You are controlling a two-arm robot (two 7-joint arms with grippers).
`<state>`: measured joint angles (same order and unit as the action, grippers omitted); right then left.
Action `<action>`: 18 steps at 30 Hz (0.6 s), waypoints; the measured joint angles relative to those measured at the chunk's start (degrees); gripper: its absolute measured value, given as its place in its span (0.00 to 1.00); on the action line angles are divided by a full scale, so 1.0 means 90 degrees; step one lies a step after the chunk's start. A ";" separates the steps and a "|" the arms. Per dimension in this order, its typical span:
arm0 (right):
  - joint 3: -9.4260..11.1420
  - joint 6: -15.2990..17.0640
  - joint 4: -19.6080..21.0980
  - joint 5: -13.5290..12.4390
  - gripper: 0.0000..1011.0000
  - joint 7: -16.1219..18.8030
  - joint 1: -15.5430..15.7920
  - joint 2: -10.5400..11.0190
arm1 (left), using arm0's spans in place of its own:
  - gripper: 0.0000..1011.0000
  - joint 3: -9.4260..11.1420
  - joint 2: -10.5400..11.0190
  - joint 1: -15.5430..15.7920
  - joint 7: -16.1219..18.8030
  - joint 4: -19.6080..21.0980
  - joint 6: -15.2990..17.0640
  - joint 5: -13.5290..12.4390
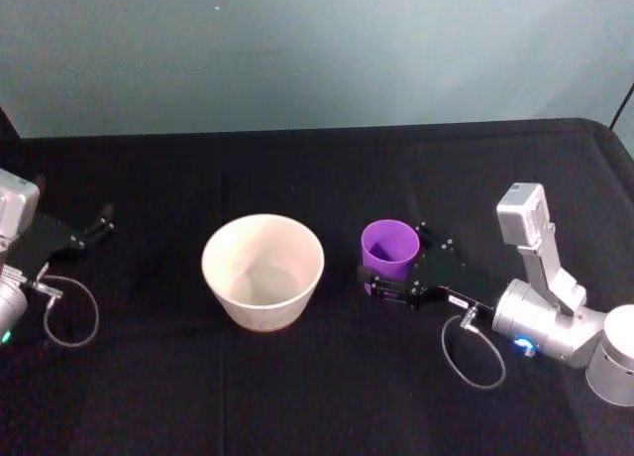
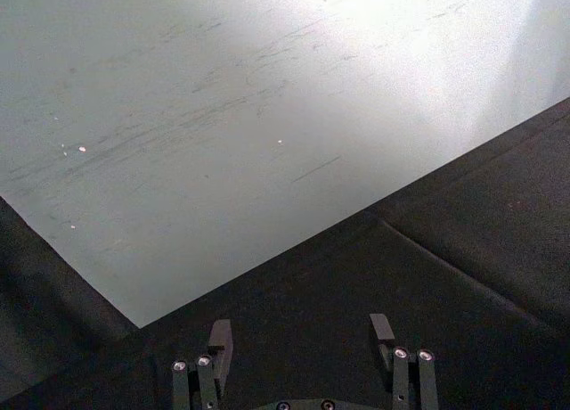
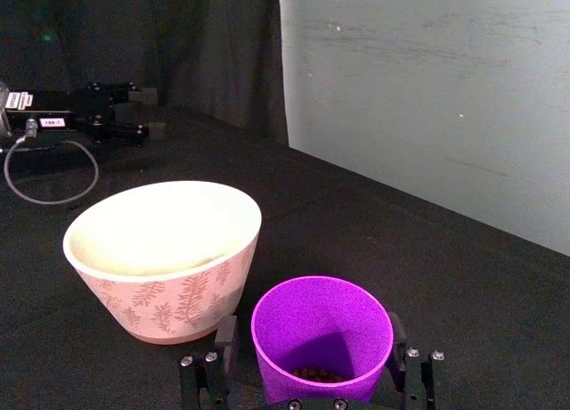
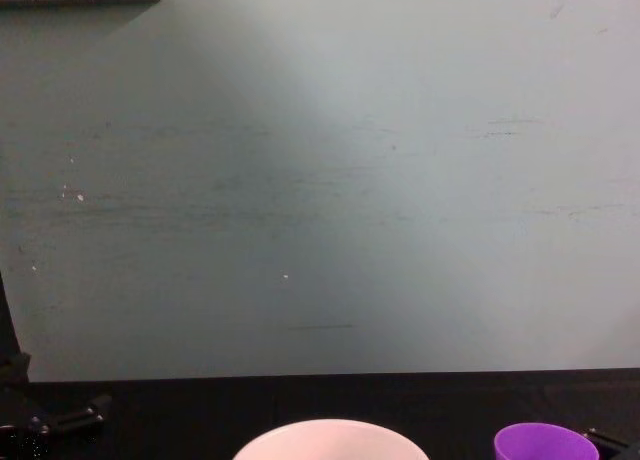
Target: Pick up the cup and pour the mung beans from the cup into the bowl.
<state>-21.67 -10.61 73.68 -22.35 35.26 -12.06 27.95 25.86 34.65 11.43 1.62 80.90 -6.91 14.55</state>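
Note:
The purple cup (image 1: 389, 246) stands upright on the black table, just right of the pale bowl (image 1: 260, 315). My right gripper (image 1: 384, 274) is open and straddles the cup, one finger on each side, with small gaps showing. In the right wrist view the cup (image 3: 321, 325) holds mung beans (image 3: 319, 373) at its bottom, and the bowl (image 3: 178, 294), with a leaf pattern on its wall, looks to hold nothing. My left gripper (image 1: 99, 223) rests open at the table's left side, far from both. The chest view shows the bowl's rim (image 4: 330, 432) and the cup's rim (image 4: 545, 440).
A black cloth covers the table, with a pale green wall behind it. Loose cable loops (image 1: 69, 312) lie beside the left arm, and another loop (image 1: 474, 352) lies by the right arm. Open cloth stretches in front of the bowl and behind it.

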 joint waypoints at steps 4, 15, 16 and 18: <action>-0.0006 -0.0007 -0.0018 0.0002 0.99 0.0003 -0.0007 -0.0013 | 0.99 0.0000 0.0000 0.0000 0.0000 0.0000 0.0000 0.0000; -0.0002 -0.0015 -0.0022 -0.0004 0.99 0.0003 -0.0002 -0.0019 | 0.99 0.0000 0.0000 0.0000 0.0000 0.0000 0.0000 0.0000; -0.0002 -0.0015 -0.0023 -0.0004 0.99 0.0003 -0.0002 -0.0019 | 0.99 0.0000 0.0000 0.0000 0.0000 0.0000 0.0000 0.0000; -0.0003 -0.0015 -0.0023 -0.0003 0.99 0.0003 -0.0002 -0.0018 | 0.99 0.0000 0.0000 0.0000 0.0000 0.0000 0.0000 0.0000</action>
<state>-21.70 -10.75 73.47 -22.38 35.28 -12.08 27.79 25.86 34.64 11.43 1.62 80.90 -6.91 14.55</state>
